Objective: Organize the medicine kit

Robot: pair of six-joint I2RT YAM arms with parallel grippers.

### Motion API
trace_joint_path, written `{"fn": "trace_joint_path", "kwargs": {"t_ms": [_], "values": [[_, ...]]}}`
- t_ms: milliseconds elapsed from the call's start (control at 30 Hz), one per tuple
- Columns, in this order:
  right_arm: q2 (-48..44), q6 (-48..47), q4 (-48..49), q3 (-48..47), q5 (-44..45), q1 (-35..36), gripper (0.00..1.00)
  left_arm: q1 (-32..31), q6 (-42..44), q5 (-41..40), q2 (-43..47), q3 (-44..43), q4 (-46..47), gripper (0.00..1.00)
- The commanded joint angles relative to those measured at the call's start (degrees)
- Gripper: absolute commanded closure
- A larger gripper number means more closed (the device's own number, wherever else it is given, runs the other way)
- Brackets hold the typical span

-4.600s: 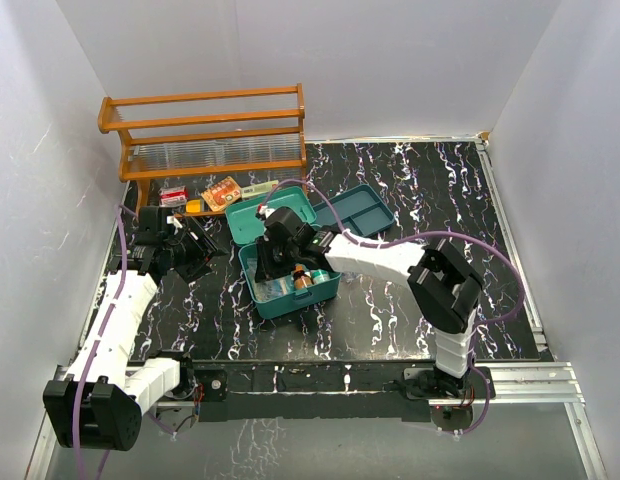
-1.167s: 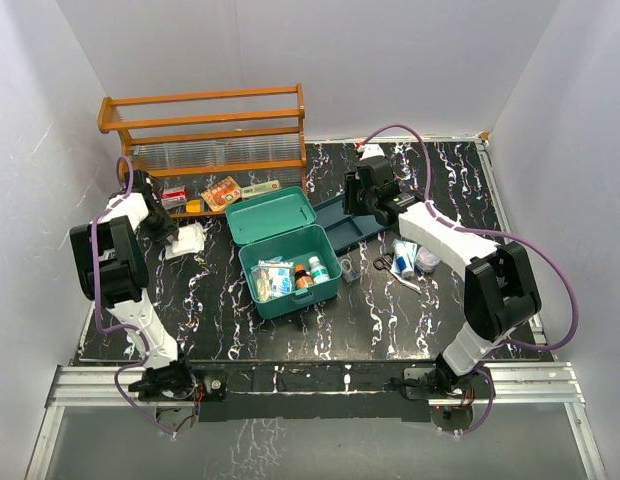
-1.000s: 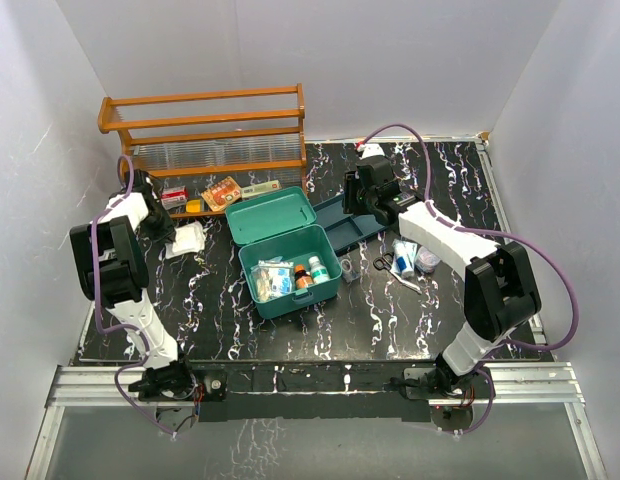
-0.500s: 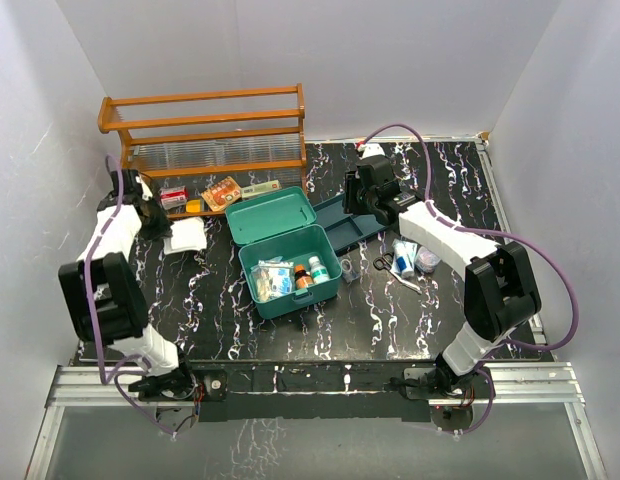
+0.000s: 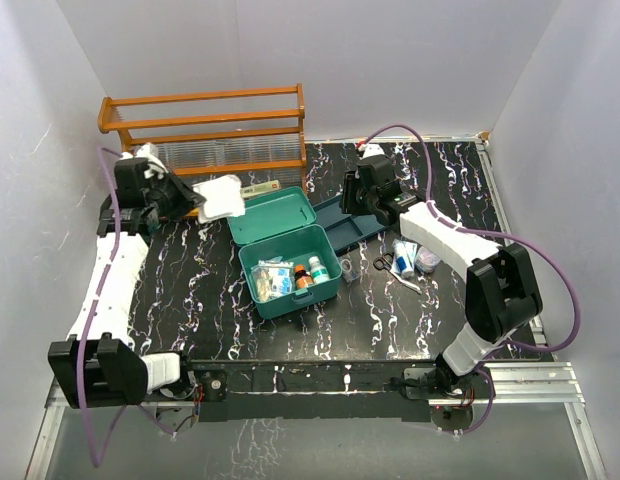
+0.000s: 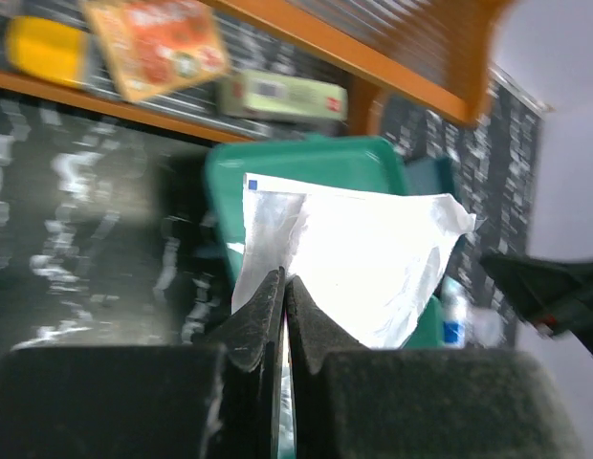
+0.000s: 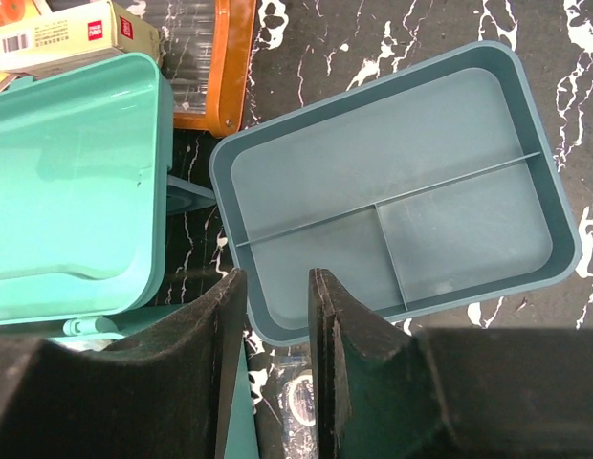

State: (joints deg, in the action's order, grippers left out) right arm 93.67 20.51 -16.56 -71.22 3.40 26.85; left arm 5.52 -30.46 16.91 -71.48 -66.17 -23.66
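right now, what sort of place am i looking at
Most likely a robot test cell: white walls box in a black marbled table, a left arm and right arm are bolted to a metal rail at its near edge, and the medicine kit and wooden rack look like staged props.

Left end effector pinched tight; right end effector slightly parted.

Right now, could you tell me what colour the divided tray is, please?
The tray is a dark blue-teal; the right wrist view shows it best.
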Motion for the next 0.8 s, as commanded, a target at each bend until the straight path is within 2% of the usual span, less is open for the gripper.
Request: {"fn": "trace_joint_path", "kwargs": {"t_ms": [0,133,367,500,667,767], "values": [[-4.24,0.95,1.53,0.11,-0.93,-0.35,0.69,-8.87,-9.19,1.83,1.42,-0.95,0.29,1.00],[-6.32,1.78,2.45,-0.10,-4.16,-0.16,0.63,-15.74,-13.17,0.07,1.81,-0.26,-1.32,1.00],[-9.40,3.25,6.18,1.32,-14.90,2.08,0.55,-22.69,-20.52,-2.23,2.35,0.85,-9.26,1.00],[-11.86,4.11,7.20,3.20,-16.09,4.82,0.52,-26.82,-24.30,-5.12,2.30,1.50,-12.01,1.00],[-14.38,5.50,8.98,6.18,-17.02,6.49,0.51,-32.89,-30.87,-13.78,-0.30,0.02,-20.03,1.00],[-15.39,5.42,9.03,7.78,-17.00,7.15,0.51,-35.07,-33.33,-16.38,-1.42,0.05,-22.13,1.00]]}}
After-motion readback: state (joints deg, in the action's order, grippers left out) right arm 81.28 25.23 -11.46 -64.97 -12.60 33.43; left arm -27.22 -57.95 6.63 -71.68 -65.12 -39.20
